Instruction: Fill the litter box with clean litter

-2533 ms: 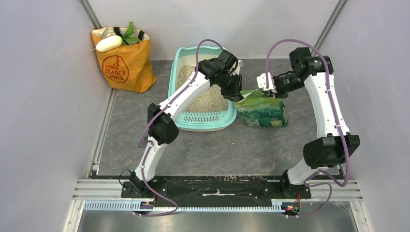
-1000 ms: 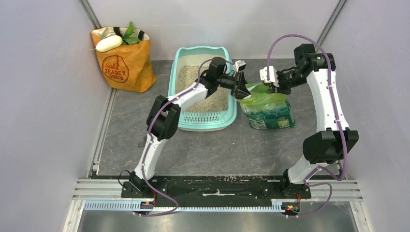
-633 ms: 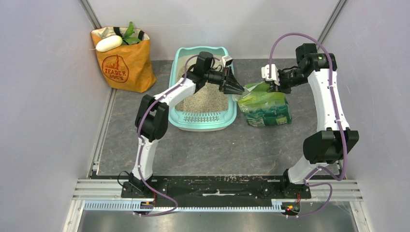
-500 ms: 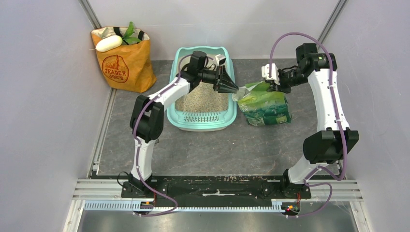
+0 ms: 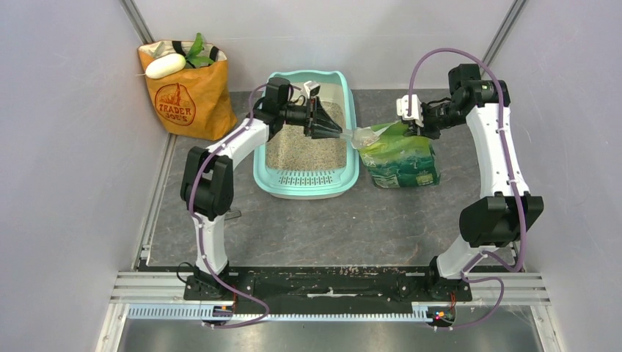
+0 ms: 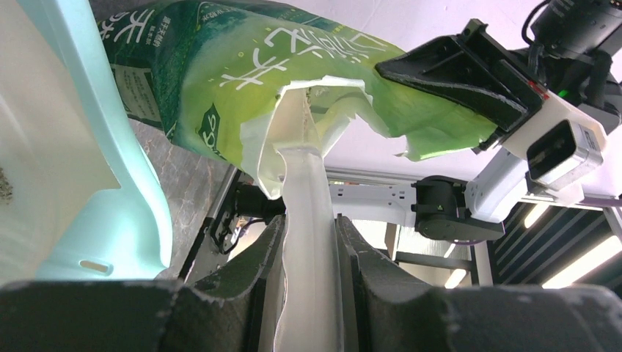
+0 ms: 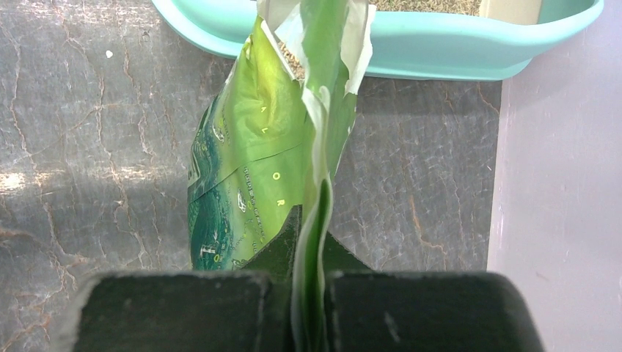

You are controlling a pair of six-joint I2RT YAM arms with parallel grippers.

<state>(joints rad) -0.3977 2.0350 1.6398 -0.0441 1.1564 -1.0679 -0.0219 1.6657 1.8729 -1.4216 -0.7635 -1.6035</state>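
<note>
Left gripper (image 5: 328, 129) clamps clear scoop (image 5: 359, 137), bowl at green bag (image 5: 402, 158) mouth, beside litter box (image 5: 352, 163). Right gripper (image 5: 413, 123) pinches bag's top edge. Clean litter (image 5: 304, 150) in box.

Litter box (image 5: 304, 193) mid-table — paper bag (image 5: 187, 99) left, plastic bag (image 5: 400, 161) right

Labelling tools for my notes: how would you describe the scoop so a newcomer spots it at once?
Find the mint litter box mid-floor; a green bag stands just right of it. The scoop bridges the two, handle in the left gripper, tip at the bag's mouth; alone among them, it is clear plastic.
</note>
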